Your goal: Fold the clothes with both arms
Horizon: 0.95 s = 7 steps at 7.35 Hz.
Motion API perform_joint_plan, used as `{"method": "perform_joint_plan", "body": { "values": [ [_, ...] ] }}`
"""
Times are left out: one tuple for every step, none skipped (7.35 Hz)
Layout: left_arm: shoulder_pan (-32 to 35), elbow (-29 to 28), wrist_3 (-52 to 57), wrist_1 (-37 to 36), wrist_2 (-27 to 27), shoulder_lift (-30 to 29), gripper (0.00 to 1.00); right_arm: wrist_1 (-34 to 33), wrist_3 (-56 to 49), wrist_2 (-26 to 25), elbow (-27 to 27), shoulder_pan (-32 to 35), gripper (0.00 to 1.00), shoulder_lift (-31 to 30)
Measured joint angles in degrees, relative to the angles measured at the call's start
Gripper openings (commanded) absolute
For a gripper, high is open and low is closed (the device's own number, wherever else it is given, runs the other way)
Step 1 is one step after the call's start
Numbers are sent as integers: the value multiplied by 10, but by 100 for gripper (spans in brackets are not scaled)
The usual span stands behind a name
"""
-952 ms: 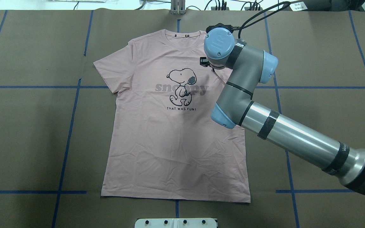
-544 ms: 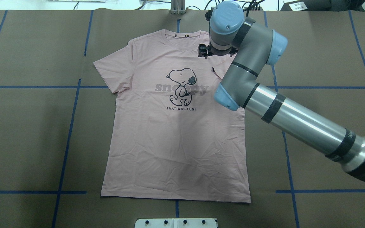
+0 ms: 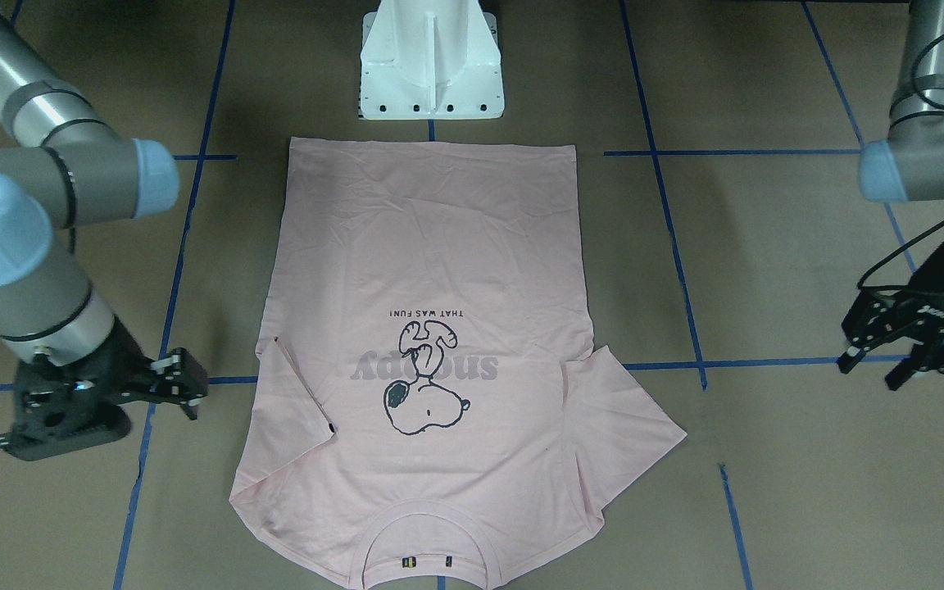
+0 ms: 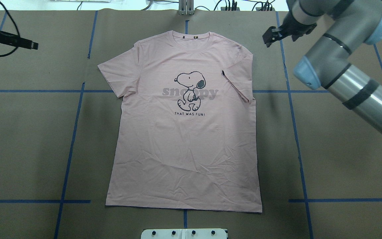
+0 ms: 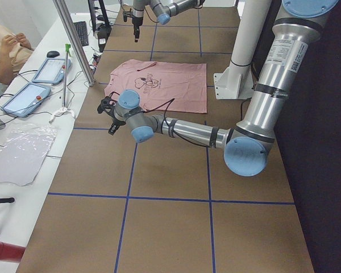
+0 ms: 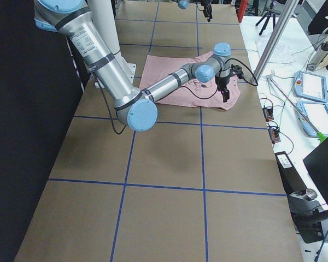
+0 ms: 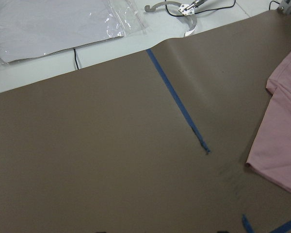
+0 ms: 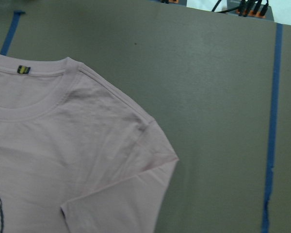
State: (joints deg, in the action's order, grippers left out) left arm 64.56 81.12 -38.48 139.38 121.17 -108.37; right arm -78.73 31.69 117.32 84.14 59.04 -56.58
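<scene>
The pale pink T-shirt (image 4: pixel 184 149) lies flat and print-up on the brown table, collar at the far edge; it also shows in the front-facing view (image 3: pixel 431 246). Its sleeve (image 4: pixel 239 79) on my right side is folded inward over the chest, black tag showing. The other sleeve (image 4: pixel 118 71) lies spread out. My right gripper (image 4: pixel 279 36) is open and empty, above bare table just right of the folded shoulder; it shows in the front-facing view (image 3: pixel 185 383). My left gripper (image 3: pixel 872 373) is open and empty, well off the shirt's spread sleeve, at the overhead view's left edge (image 4: pixel 25 42).
The white pedestal (image 3: pixel 431 65) stands at the shirt's hem. Blue tape lines (image 4: pixel 73 132) cross the brown table cover. Beyond the far edge is a white bench with tablets (image 5: pixel 48 71), a plastic bag (image 5: pixel 20 153) and a metal pole (image 5: pixel 74 42). An operator (image 5: pixel 3 45) sits there.
My right arm has swung from above the shirt's shoulder to the right and off the shirt, uncovering the folded sleeve. My left gripper has come into view at the left edge.
</scene>
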Motion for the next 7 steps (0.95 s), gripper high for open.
{"method": "perform_joint_plan", "body": {
  "values": [
    [-39,-19,-53,-1,-41,-29,58,2,-42,13,14,21,100,-32],
    [-74,-53,-91,-1,-81,-65,55,4,-62,20,23,31,100,-49],
    [-100,-90,-113,0,-116,-96,52,4,-68,22,30,35,100,-58],
    [-115,-120,-122,1,-137,-118,47,4,-69,22,35,36,100,-65],
    [-123,-139,-125,1,-146,-130,46,4,-69,21,39,37,100,-68],
    [-128,-150,-127,2,-151,-135,45,4,-69,21,41,37,100,-70],
    [-134,-158,-128,3,-162,-139,45,4,-69,20,41,37,100,-71]
  ]
}}
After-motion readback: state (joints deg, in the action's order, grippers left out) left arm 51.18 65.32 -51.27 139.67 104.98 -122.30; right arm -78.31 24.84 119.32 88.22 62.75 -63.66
